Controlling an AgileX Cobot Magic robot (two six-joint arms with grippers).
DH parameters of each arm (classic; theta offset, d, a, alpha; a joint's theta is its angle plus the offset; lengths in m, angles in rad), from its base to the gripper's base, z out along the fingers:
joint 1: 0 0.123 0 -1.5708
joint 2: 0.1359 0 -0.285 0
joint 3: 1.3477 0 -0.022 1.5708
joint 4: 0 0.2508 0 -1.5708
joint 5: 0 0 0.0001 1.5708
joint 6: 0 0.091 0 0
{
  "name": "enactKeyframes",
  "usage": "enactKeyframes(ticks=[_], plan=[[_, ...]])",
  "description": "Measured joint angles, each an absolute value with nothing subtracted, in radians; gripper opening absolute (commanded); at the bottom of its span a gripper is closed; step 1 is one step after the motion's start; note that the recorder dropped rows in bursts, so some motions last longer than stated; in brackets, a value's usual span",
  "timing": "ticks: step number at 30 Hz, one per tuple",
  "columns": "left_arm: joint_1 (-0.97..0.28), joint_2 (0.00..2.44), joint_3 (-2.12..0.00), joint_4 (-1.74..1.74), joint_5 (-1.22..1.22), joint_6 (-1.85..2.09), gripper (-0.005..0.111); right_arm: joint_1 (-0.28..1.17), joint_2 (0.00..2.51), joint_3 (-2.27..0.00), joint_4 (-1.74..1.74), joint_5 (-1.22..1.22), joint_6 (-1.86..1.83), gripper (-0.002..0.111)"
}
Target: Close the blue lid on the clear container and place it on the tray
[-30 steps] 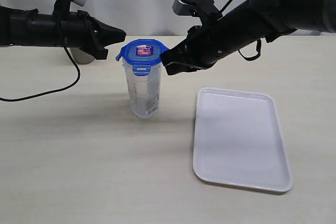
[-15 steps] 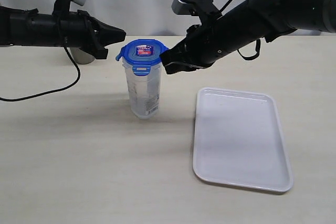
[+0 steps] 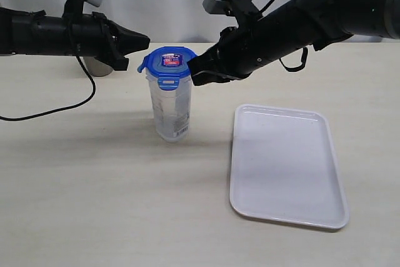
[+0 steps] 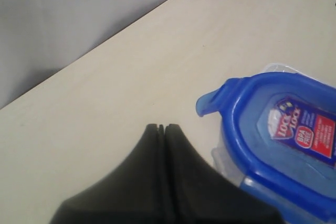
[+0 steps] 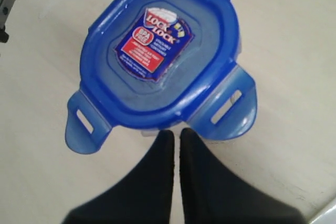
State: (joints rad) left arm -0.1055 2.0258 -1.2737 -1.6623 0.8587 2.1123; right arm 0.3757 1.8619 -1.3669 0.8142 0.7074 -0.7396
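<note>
A pale wooden table carries everything. The white tray is laid flat towards the right side of the exterior view, well apart from the other things. It is judged to be left bare so that the closed container can be set down on it later.

The clear container is stood upright on the table to the left of the tray, not on it. The blue lid is seated on its mouth, label upward. The flaps, however, are seen splayed outward in the wrist views rather than folded down against the wall. One of them is turned towards the right claw, and another is turned towards the left claw. The lid is therefore judged to be placed but not yet latched. A steel cup is partly hidden behind the left arm and is not involved.

Both arms are brought to the height of the lid, one from each side. This suits pushing the flaps down, and the container can be braced from the far side as that is done.

The left claw is held with its fingers pressed together and nothing between them. Its tip is near the lid's edge, but no contact can be made out. The right claw is also closed, with only a thin slit showing and nothing gripped. It is brought just beside the nearest flap. Whether that flap is touched cannot be told.
</note>
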Motion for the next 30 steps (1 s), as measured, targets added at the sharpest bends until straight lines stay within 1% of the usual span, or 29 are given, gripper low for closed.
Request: enactKeyframes(ticks=[30], plan=[[-0.105,2.026,-1.274,-1.662,0.859,2.112,0.0,0.376,1.862,-1.367,0.838,0.755,-0.75,0.005]])
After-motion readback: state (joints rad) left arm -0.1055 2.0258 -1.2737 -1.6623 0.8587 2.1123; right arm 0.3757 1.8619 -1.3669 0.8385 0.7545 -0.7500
